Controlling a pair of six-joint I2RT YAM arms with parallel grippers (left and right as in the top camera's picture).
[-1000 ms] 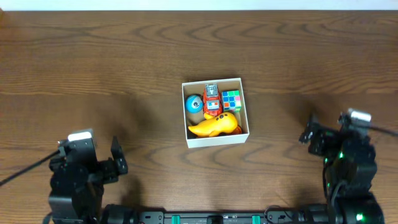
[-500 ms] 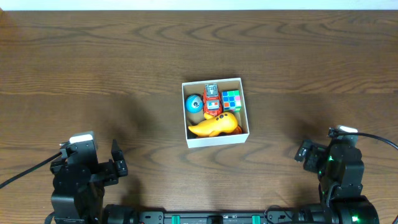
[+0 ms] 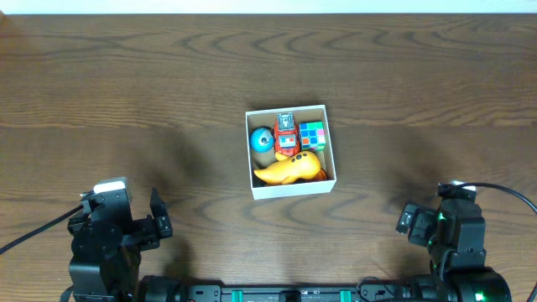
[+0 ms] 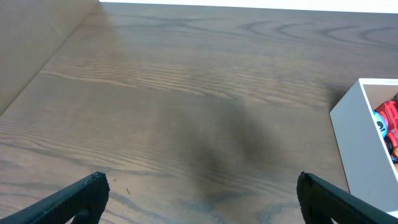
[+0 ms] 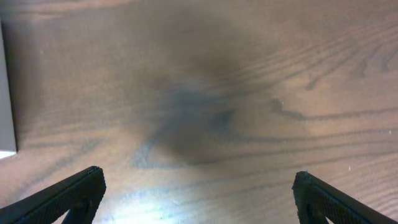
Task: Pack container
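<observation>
The container [image 3: 292, 190] is a small white-walled box in the middle of the table. It holds a yellow duck-shaped toy [image 3: 288, 169], a red toy car [image 3: 286, 134], a blue ball [image 3: 261, 139] and a small colour cube [image 3: 313, 133]. Its white wall [image 4: 357, 134] shows at the right of the left wrist view, and its edge [image 5: 6, 99] shows at the left of the right wrist view. My left gripper [image 4: 199, 196] is open and empty over bare wood at the front left. My right gripper [image 5: 199, 196] is open and empty at the front right.
The dark wood table [image 3: 126, 92] ends at a pale strip along its far edge [image 3: 268, 7]. The left arm's base [image 3: 105, 243] and the right arm's base [image 3: 457, 243] stand at the near edge.
My right arm has drawn back toward the near edge, away from the container. The left arm and the toys in the container have not moved.
</observation>
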